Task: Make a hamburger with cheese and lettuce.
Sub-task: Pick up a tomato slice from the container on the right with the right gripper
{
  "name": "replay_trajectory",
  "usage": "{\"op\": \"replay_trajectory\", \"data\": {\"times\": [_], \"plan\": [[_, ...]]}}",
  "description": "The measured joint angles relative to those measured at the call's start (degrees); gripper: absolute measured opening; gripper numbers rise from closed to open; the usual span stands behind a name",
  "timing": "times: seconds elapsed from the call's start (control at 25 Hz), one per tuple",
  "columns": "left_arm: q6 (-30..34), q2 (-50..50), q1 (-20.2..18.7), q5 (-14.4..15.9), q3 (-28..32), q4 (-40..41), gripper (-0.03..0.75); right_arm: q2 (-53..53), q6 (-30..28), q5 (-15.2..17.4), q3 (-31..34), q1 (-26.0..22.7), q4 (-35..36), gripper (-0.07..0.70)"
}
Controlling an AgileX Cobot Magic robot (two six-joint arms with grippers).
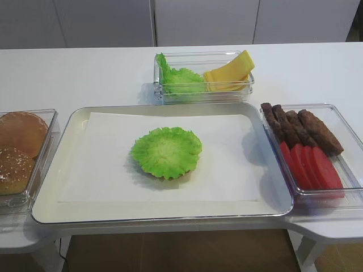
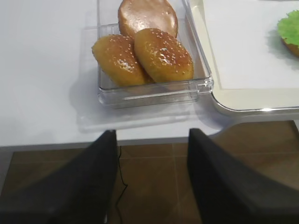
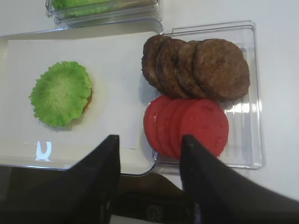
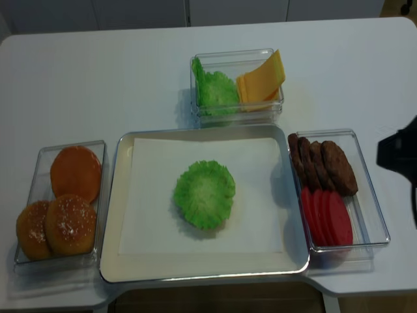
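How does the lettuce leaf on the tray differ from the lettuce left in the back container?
The lettuce leaf on the tray lies flat and spread on white paper, over a bun base; the lettuce in the back container is bunched, partly upright, beside the cheese. Both are bright green and frilly.

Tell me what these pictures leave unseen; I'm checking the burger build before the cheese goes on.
- Bun base under the lettuce: covered in both high views; only a brown sliver shows in the right wrist view.
- Cheese: slice count unclear, overlapped; right wrist view cuts that box off.
- Hamburger: cut by the left wrist view's right edge.
- Left pincer: rear of the fingers runs off the bottom edge, jaws apart, empty.
- Right pincer: likewise, only the rear of the fingers cut off.
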Motion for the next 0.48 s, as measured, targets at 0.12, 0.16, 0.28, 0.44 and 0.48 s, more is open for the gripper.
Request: {"op": "replay_trajectory", "data": {"times": [0.12, 0.16, 0.28, 0.44, 0.48], "plan": [[0.00, 0.00, 0.00, 0.00, 0.00, 0.00, 0.367, 3.71, 2.34, -0.26, -0.94, 3.83, -2.36, 0.321], [0.00, 0.00, 0.00, 0.00, 0.00, 0.00, 0.367, 4.79, 3.47, -0.24, -1.33, 5.22, -3.53, 0.321], [0.00, 0.00, 0.00, 0.00, 0.00, 0.00, 0.367, 8.59, 7.55, -0.75, -2.28, 11.05, -7.86, 0.321], [0.00, 0.00, 0.00, 0.00, 0.00, 0.00, 0.367, 13.94, 14.32, -0.63, -3.71, 18.67, -15.89, 0.321], [0.00, 0.00, 0.00, 0.00, 0.00, 0.00, 0.367, 15.55, 15.63, -0.30, -4.09, 20.53, -17.52, 0.321]]}}
